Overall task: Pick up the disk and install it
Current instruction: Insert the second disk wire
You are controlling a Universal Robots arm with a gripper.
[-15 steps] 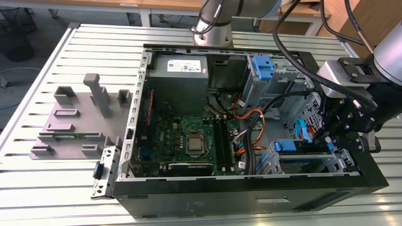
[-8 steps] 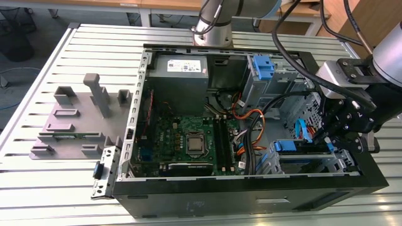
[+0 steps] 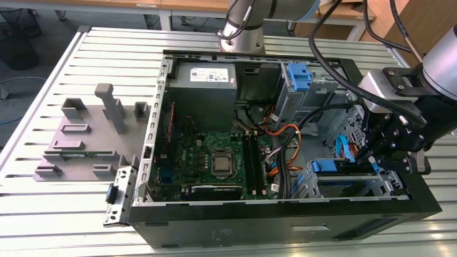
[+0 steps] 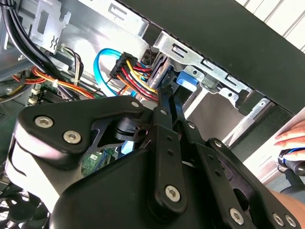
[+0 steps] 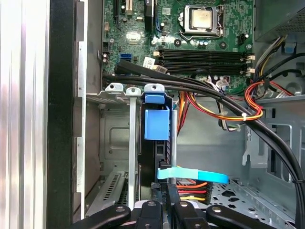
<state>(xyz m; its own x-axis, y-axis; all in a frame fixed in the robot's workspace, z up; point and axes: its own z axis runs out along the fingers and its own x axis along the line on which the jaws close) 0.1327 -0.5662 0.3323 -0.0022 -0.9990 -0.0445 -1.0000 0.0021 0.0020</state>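
Observation:
The disk point(image 5: 148, 157) stands on edge inside the drive cage point(image 5: 116, 138) at a corner of the open computer case; its blue carrier frame point(image 5: 156, 124) faces the motherboard. In the exterior view the blue carrier point(image 3: 333, 166) shows in the cage at the exterior view's right. My gripper point(image 3: 373, 160) hangs right above that cage. Its two black fingers lie close together in both wrist views, and the gripper point(image 4: 167, 89) point(image 5: 169, 206) is shut with its tips against the disk's point(image 4: 187, 79) end. I see nothing between the fingers.
A blue data cable point(image 5: 193, 174) and red-yellow power wires point(image 4: 136, 71) crowd the disk's end. Thick black cables point(image 5: 228, 102) cross above the cage. The motherboard point(image 3: 214, 155), power-supply box point(image 3: 203, 75) and another blue tab point(image 3: 300, 77) lie in the case. A grey fixture point(image 3: 85, 134) sits beside it. A hand point(image 4: 290, 138) rests outside the case.

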